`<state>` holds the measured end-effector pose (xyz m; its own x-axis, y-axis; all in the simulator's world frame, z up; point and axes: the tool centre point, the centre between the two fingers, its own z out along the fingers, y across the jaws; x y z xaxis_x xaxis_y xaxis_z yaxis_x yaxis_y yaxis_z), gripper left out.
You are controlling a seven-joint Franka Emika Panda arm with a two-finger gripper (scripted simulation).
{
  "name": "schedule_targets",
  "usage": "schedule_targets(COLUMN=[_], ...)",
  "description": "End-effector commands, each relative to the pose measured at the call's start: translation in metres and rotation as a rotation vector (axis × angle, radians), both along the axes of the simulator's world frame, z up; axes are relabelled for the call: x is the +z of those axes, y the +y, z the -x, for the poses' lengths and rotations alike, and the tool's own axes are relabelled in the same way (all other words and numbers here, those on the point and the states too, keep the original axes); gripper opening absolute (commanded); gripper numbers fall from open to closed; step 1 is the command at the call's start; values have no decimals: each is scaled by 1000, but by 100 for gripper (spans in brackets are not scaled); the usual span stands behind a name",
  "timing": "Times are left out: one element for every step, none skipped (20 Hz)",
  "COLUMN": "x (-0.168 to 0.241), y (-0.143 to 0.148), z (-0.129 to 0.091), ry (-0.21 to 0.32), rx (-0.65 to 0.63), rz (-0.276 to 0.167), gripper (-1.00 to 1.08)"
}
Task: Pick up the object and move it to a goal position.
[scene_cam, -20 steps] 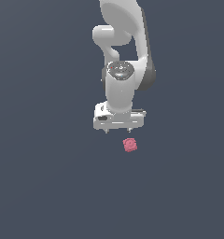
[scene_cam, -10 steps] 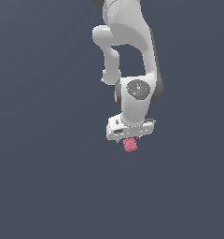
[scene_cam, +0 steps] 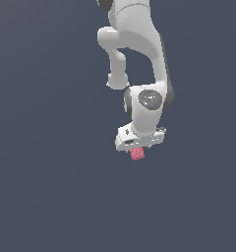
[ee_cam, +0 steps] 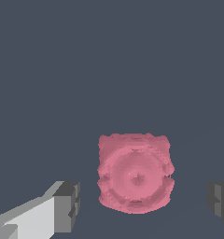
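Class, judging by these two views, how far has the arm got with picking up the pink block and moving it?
Done: the gripper hangs right over the pink block. In hand: the wrist view shows the block between the open fingers, a gap on each side. Left: closing, lifting and carrying it; no goal marker is visible.

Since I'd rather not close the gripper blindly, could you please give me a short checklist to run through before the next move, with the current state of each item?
1. Gripper open: ok, a gap shows on each side of the pink block in the wrist view.
2. Block between the fingers: ok, one finger on either side.
3. Block centred in the opening: ok, roughly.
4. Fingers low enough to grasp the block's sides: cannot tell; the exterior view shows the block just below the hand, but depth is unclear.
5. Nothing else beside the block: ok in both views.
6. Goal position marked: cannot tell, no marker visible.
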<state>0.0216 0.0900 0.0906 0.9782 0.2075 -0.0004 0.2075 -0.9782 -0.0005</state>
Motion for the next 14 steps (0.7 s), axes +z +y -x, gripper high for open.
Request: schedule_targets(x=[-5, -8, -13, -18, -24, -30, -35, -39, -43, -46, -48, -49, -50, -50], y=[0, 0, 0, 0, 0, 0, 0, 1, 0, 0, 0, 0, 1, 1], z=[0, 0, 0, 1, 1, 1, 1, 1, 1, 1, 0, 0, 0, 0], ry=[1, 0, 0, 0, 0, 0, 0, 0, 0, 0, 0, 0, 0, 0], rx=[0, 0, 0, 1, 1, 2, 2, 2, 2, 2, 2, 2, 2, 2], rz=[0, 0, 0, 0, 0, 0, 0, 0, 0, 0, 0, 0, 0, 0], gripper=[100, 100, 100, 100, 100, 100, 100, 100, 100, 100, 100, 100, 100, 100])
